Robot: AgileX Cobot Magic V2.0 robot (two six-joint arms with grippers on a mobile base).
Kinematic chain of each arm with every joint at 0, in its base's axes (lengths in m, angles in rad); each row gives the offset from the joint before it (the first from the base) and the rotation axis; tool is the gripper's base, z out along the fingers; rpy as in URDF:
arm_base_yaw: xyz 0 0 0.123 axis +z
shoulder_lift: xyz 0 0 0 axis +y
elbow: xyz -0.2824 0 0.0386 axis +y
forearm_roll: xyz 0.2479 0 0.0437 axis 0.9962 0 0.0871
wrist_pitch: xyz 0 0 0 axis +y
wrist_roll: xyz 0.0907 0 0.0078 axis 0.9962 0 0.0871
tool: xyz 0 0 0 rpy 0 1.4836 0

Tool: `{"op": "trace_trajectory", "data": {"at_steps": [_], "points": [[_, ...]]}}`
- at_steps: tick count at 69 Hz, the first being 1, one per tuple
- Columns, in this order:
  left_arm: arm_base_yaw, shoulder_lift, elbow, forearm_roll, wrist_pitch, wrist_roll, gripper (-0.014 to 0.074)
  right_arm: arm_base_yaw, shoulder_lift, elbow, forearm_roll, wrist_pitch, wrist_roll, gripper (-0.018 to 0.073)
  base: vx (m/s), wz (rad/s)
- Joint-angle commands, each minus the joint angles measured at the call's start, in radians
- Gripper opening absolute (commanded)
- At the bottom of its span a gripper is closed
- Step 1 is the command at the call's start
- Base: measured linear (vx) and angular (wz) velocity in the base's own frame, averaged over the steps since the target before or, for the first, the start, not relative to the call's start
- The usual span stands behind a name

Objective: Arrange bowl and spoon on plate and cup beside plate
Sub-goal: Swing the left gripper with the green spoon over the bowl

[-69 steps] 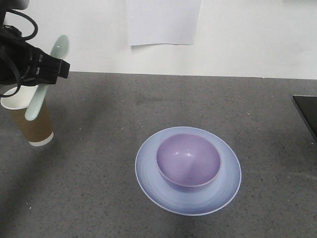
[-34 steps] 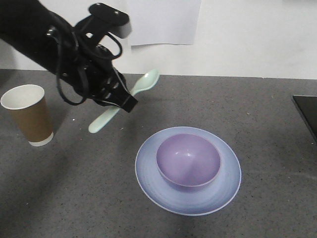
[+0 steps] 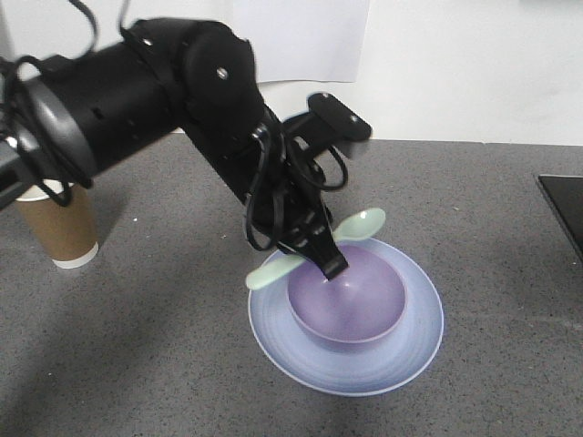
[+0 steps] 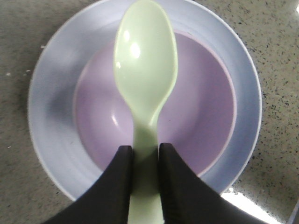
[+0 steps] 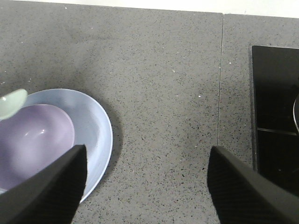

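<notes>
Left pincer point(image 4: 142, 156) clamped on the handle of the mint-green spoon point(image 4: 145, 70), holding it above the purple bowl point(image 3: 355, 300). The bowl sits on the blue plate point(image 3: 273, 319), mid-worktop point(image 3: 164, 364). The black arm point(image 3: 137, 91) partly hides the brown cup point(image 3: 64, 232) near the left edge. Right pincer point(image 5: 147, 149) spread apart, near a black panel point(image 5: 275, 116) at the right edge.

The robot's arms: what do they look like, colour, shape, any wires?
The left arm is black with rounded, bulky joints and loose black cables looping beside it. The left gripper and right gripper have matte black, tapering fingers. No markings show.
</notes>
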Motion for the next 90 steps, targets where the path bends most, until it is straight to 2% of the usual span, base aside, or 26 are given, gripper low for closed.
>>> {"op": "trace_trajectory", "data": {"at_steps": [1, 24, 36, 45, 70, 90], "points": [[-0.017, -0.028, -0.033, -0.009, 0.004, -0.001, -0.0008, -0.006, -0.001, -0.030, 0.009, -0.054, -0.004, 0.0528, 0.00, 0.00], [-0.028, 0.029, -0.033, -0.012, 0.004, -0.010, -0.0003, -0.006, -0.001, -0.030, 0.009, -0.053, -0.004, 0.0528, 0.00, 0.00], [-0.028, 0.039, -0.033, -0.012, 0.004, -0.010, 0.0031, -0.006, -0.001, -0.030, 0.009, -0.053, -0.004, 0.0528, 0.00, 0.00], [-0.028, 0.039, -0.033, -0.012, 0.004, -0.010, 0.0087, -0.006, -0.001, -0.030, 0.009, -0.053, -0.005, 0.0528, 0.00, 0.00], [-0.028, 0.039, -0.033, -0.012, 0.004, -0.010, 0.0311, -0.006, -0.001, -0.030, 0.009, -0.053, -0.005, 0.0528, 0.00, 0.00], [-0.028, 0.039, -0.033, -0.012, 0.004, -0.010, 0.0392, -0.006, -0.001, -0.030, 0.009, -0.053, -0.005, 0.0528, 0.00, 0.00]]}}
